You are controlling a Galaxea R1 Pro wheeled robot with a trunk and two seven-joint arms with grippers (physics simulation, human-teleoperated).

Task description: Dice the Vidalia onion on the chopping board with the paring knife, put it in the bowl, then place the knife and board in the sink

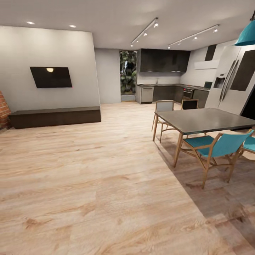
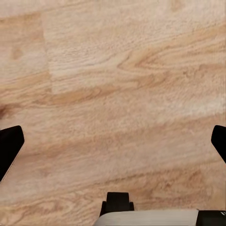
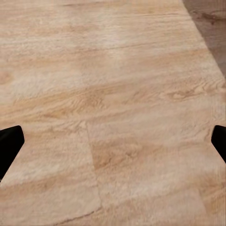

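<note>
I stand in a living and dining room. The kitchen lies far off at the back, where its countertop (image 1: 166, 85) runs over dark cabinets. At this distance the sink, Vidalia onion, chopping board, paring knife and bowl cannot be made out. My left gripper (image 2: 113, 146) hangs open over bare wooden floor, its dark fingertips (image 2: 9, 148) wide apart with nothing between them. The right gripper (image 3: 113, 143) is likewise open and empty above the floorboards.
A grey dining table (image 1: 209, 120) with teal chairs (image 1: 216, 147) stands at the right, and a steel fridge (image 1: 233, 85) is behind it. A low dark bench (image 1: 55, 117) under a wall TV (image 1: 51, 77) lines the left. Wooden floor (image 1: 117, 148) stretches between them toward the kitchen.
</note>
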